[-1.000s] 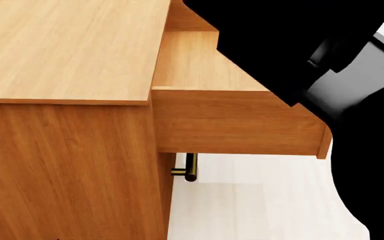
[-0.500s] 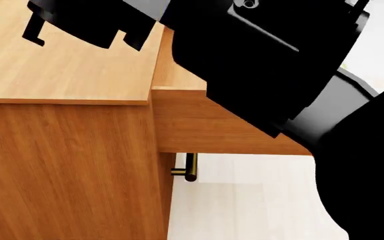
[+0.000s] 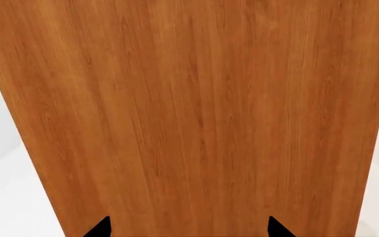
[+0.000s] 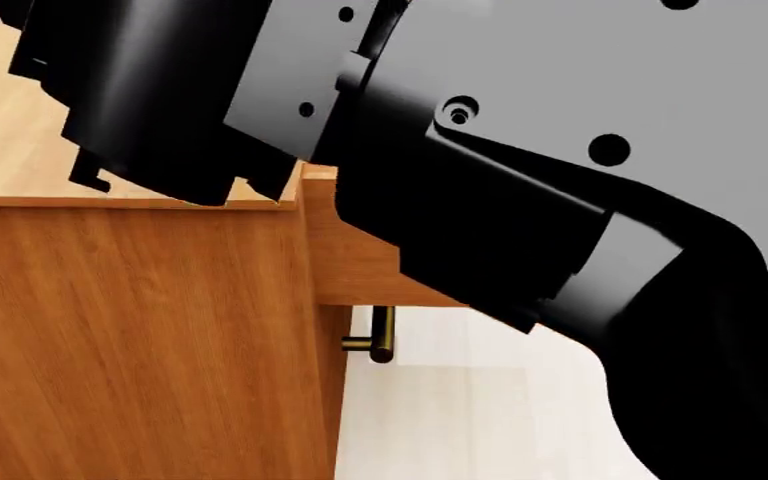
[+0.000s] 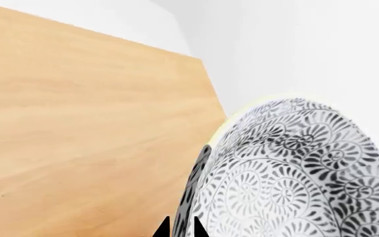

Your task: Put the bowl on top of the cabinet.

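Hanging over the cabinet [image 4: 131, 330] top, right arm [image 4: 491, 150] crossing in front. Bowl [image 5: 288, 173] sitting in the right gripper [image 5: 179, 229], above the top. Handle [image 4: 379, 335] sticking out low on the cabinet's right.

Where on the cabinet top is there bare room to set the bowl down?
In the right wrist view the cabinet top is bare wood from its angled far corner back toward the right hand, which grips the bowl by the rim. In the head view the right arm hides most of the top; only a bare strip shows near the front edge. The drawer side is crowded by the arm.
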Available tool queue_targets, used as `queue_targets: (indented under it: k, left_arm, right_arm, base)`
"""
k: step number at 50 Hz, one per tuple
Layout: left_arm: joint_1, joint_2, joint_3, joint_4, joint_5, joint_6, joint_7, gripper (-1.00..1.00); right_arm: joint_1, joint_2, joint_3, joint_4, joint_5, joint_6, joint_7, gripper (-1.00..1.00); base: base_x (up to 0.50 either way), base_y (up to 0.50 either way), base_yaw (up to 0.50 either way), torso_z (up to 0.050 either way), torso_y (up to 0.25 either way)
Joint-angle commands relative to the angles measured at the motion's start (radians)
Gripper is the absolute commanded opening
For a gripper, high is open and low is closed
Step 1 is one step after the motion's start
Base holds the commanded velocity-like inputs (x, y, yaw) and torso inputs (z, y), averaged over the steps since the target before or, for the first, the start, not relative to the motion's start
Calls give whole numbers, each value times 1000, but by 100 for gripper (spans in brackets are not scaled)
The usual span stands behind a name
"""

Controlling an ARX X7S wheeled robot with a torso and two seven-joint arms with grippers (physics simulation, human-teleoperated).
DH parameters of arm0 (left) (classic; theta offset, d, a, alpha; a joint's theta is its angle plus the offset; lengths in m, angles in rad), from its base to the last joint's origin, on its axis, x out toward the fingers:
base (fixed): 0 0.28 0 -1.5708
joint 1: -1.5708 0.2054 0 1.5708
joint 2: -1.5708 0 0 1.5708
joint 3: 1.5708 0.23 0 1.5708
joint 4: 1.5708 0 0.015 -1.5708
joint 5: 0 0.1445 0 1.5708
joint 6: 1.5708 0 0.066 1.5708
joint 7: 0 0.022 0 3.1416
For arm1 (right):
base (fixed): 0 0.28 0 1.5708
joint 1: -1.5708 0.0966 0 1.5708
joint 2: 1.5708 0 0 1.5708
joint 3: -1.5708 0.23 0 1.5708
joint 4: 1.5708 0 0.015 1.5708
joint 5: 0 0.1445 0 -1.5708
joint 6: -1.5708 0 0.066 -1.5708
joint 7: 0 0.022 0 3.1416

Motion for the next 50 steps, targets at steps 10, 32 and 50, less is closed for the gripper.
queue_targets:
  k: [10, 32, 50]
  left_arm:
    - [7, -6, 5, 7, 2, 6, -6, 100]
    - [7, -13, 11, 9, 5, 10, -9, 100]
    - [13, -19, 6, 19, -1, 13, -14, 100]
  right_arm:
    - [-79, 0, 4, -65, -91, 29, 3, -100]
    - [-96, 0, 5, -90, -129, 45, -11, -100]
    - [-88, 0, 3, -122, -133, 58, -7, -100]
  base:
    - [0, 0, 0, 2, 1]
    - [0, 0, 0, 0, 0]
    - [0, 0, 0, 0, 0]
